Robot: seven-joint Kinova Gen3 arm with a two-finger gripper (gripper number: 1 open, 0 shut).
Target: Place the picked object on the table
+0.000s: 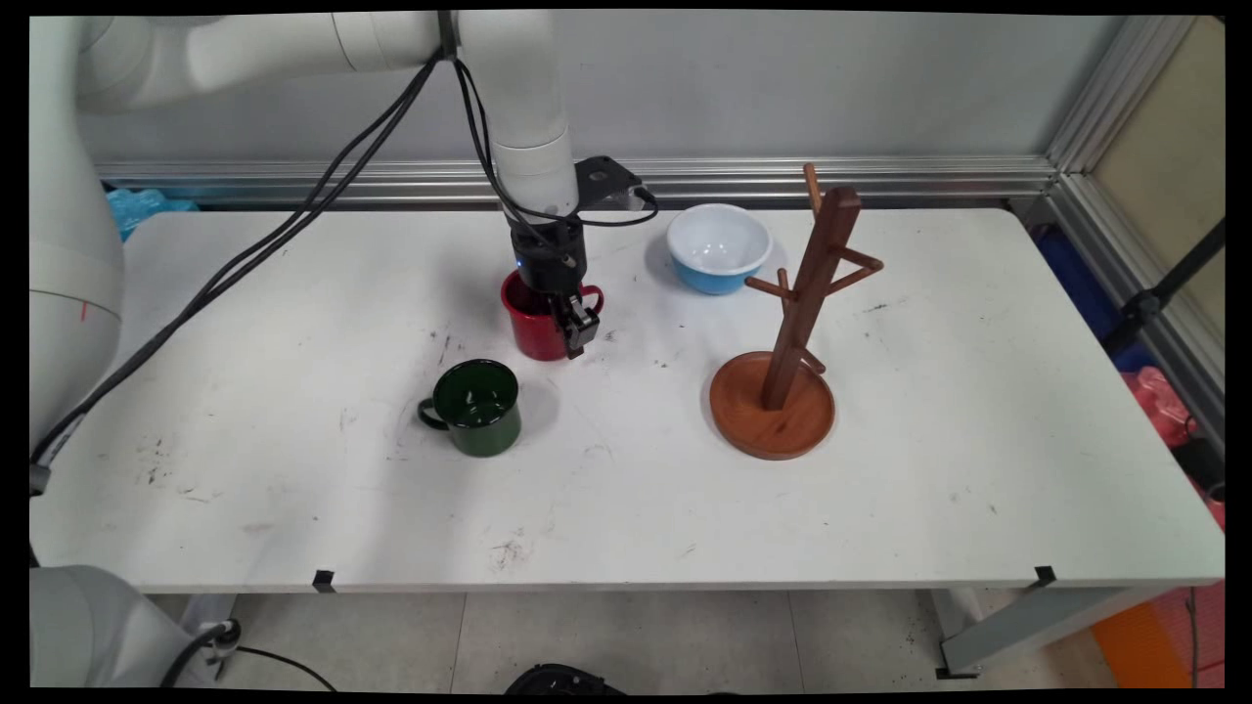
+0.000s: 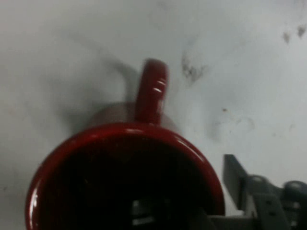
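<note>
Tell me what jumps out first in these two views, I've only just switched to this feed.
The gripper is down at the red mug near the table's middle, one finger inside the rim and one outside on the handle side; the hand view shows that mug's rim and handle at the lower left and middle. A green mug stands just in front of it, with a wooden mug tree to the right and a blue-and-white bowl behind.

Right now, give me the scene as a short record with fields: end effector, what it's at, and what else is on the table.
end effector: lowered at the red mug, one finger inside the rim, one outside, on its handle side
red mug handle: free
near front: green mug
right: wooden mug tree
behind: blue bowl
surface: white table
</note>
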